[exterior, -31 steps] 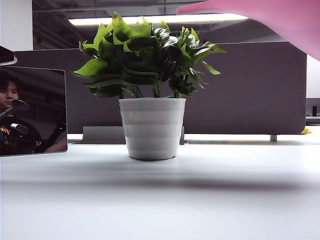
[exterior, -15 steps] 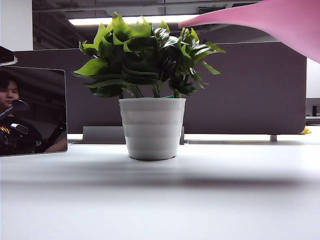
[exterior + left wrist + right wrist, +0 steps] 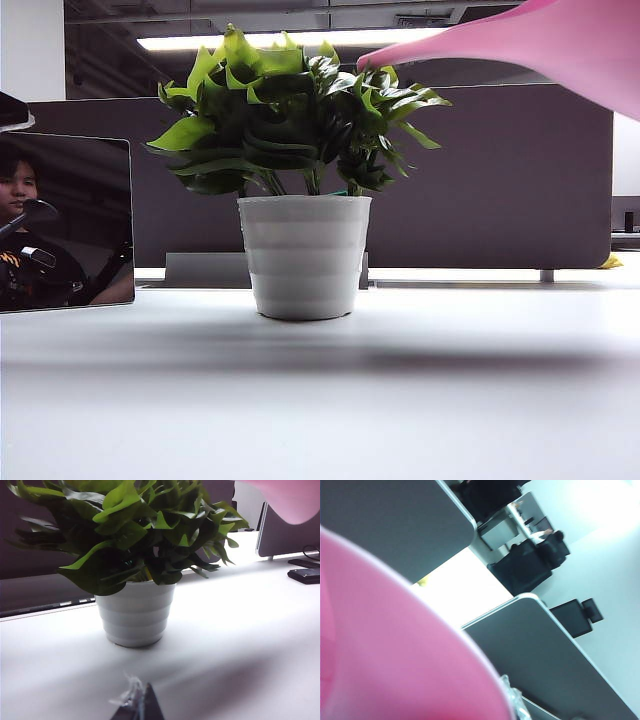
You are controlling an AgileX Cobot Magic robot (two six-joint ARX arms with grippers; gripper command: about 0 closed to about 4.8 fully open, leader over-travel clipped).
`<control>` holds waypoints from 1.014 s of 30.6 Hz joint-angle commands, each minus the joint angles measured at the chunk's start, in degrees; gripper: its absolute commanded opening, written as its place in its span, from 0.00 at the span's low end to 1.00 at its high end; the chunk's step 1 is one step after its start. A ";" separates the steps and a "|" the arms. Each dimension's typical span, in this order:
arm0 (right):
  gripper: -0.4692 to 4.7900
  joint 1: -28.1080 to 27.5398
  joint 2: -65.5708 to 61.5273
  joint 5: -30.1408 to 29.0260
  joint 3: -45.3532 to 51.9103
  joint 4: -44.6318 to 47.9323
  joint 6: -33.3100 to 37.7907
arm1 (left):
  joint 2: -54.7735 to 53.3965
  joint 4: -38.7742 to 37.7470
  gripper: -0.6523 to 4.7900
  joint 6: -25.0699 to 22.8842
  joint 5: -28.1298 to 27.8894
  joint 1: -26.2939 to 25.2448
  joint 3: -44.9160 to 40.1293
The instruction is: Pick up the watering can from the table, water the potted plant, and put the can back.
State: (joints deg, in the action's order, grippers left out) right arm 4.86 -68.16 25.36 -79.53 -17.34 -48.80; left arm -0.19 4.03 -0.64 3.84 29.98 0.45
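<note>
We tilt the watering can (image 3: 560,45) over the potted plant (image 3: 300,150) to pour — right gripper (image 3: 512,700) apparently gripping it; the left gripper (image 3: 137,707) idles low on the desk (image 3: 320,400), its fingers shut.

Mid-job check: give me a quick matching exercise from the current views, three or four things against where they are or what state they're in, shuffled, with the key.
Things:
1. watering can
2. potted plant
3. left claw
4. table

Places or states:
A. low over the white top, short of the pot, holding nothing
B. carrying the pot in the exterior view
C. up in the air, spout tip over the leaves
D. standing upright on the white top

Pairs: 1-C, 2-D, 3-A, 4-B

The right claw cannot be made out; the right wrist view is partly filled by the pink can.
</note>
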 commanded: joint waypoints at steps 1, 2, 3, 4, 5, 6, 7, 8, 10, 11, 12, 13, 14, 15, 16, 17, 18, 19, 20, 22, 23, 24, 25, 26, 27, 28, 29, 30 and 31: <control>0.08 0.02 0.61 0.52 -1.01 6.49 -1.07 | -0.04 0.74 0.11 -0.42 0.02 0.07 0.04; 0.08 0.02 0.57 0.55 -1.25 6.49 -1.18 | -0.04 0.74 0.11 -0.42 0.02 0.07 0.04; 0.08 0.02 0.55 0.52 -1.60 6.49 -1.18 | -0.04 0.72 0.11 -0.42 0.00 0.07 0.04; 0.08 0.02 0.52 0.48 -1.92 6.56 -1.20 | -0.04 0.74 0.11 -0.39 0.00 0.07 0.04; 0.08 0.02 0.44 0.48 -2.43 6.71 -1.20 | -0.04 0.74 0.11 -0.42 0.00 0.07 0.04; 0.08 0.02 0.24 0.48 -2.91 6.75 -1.22 | -0.04 0.72 0.11 -0.42 0.02 0.07 0.04; 0.08 0.02 0.20 0.48 -3.39 6.69 -1.38 | -0.04 0.74 0.11 -0.42 0.02 0.07 0.04; 0.08 0.02 -0.04 0.46 -3.93 6.86 -1.86 | -0.04 0.72 0.11 -0.42 0.00 0.07 0.04; 0.08 0.02 -0.33 0.46 -4.76 6.93 -2.71 | -0.04 0.72 0.11 -0.42 0.00 0.07 0.04; 0.08 0.02 -0.83 0.44 -5.42 6.88 -2.69 | -0.04 0.74 0.11 -0.42 0.02 0.07 0.04; 0.08 0.02 -0.98 0.46 -5.88 6.75 -2.71 | -0.04 0.74 0.11 -0.42 0.00 0.07 0.04; 0.08 0.02 -1.33 0.44 -6.49 6.62 -2.71 | -0.04 0.72 0.11 -0.42 0.00 0.07 0.04; 0.08 0.09 -1.55 0.44 -6.95 6.54 -2.71 | -0.04 0.76 0.11 -0.42 0.00 0.07 0.04; 0.08 0.37 -1.70 0.50 -7.34 6.40 -2.75 | -0.04 0.74 0.11 -0.42 0.00 0.07 0.04; 0.08 0.92 -1.95 0.52 -7.85 6.34 -3.19 | -0.04 0.74 0.11 -0.42 0.00 0.07 0.04; 0.08 1.46 -1.95 0.61 -8.00 6.36 -3.82 | -0.07 0.74 0.11 -0.42 0.02 0.07 0.04; 0.08 1.86 -1.95 0.68 -8.04 6.47 -4.70 | -0.04 0.74 0.11 -0.42 0.00 0.07 0.04; 0.08 2.23 -1.99 0.68 -8.15 6.45 -5.88 | -0.04 0.74 0.11 -0.42 0.00 0.07 0.04; 0.08 2.51 -2.05 0.81 -8.26 6.47 -6.60 | -0.07 0.72 0.11 -0.42 0.02 0.07 0.04; 0.08 3.08 -2.25 1.81 -8.26 6.99 -8.20 | -0.07 0.74 0.11 -0.42 0.00 0.07 0.04; 0.08 3.34 -2.27 2.29 -8.26 7.17 -8.81 | -0.04 0.74 0.11 -0.42 -0.02 0.07 0.04; 0.08 3.65 -2.27 2.64 -8.26 7.30 -9.03 | -0.07 0.72 0.11 -0.42 0.00 0.07 0.04; 0.08 3.89 -2.27 3.06 -8.28 7.32 -9.25 | -0.04 0.74 0.11 -0.42 0.02 0.07 0.04; 0.08 4.02 -2.27 3.28 -8.28 7.30 -9.57 | -0.07 0.74 0.11 -0.42 0.02 0.07 0.04; 0.08 4.04 -2.27 3.30 -8.28 7.30 -9.75 | -0.04 0.74 0.11 -0.42 0.00 0.07 0.04; 0.08 4.04 -2.27 3.32 -8.28 7.30 -9.81 | -0.07 0.74 0.11 -0.42 0.00 0.07 0.04; 0.08 4.04 -2.27 3.30 -8.31 7.32 -9.99 | -0.07 0.74 0.11 -0.42 0.00 0.07 0.04; 0.08 4.04 -2.27 3.30 -8.31 7.32 -10.12 | -0.04 0.74 0.11 -0.42 0.00 0.07 0.04; 0.08 4.04 -2.27 3.28 -8.35 7.32 -10.23 | -0.04 0.74 0.11 -0.42 0.00 0.07 0.04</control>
State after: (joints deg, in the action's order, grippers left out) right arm 8.88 -71.11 28.32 -86.87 -15.27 -59.31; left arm -0.19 4.05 -0.62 3.84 30.00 0.45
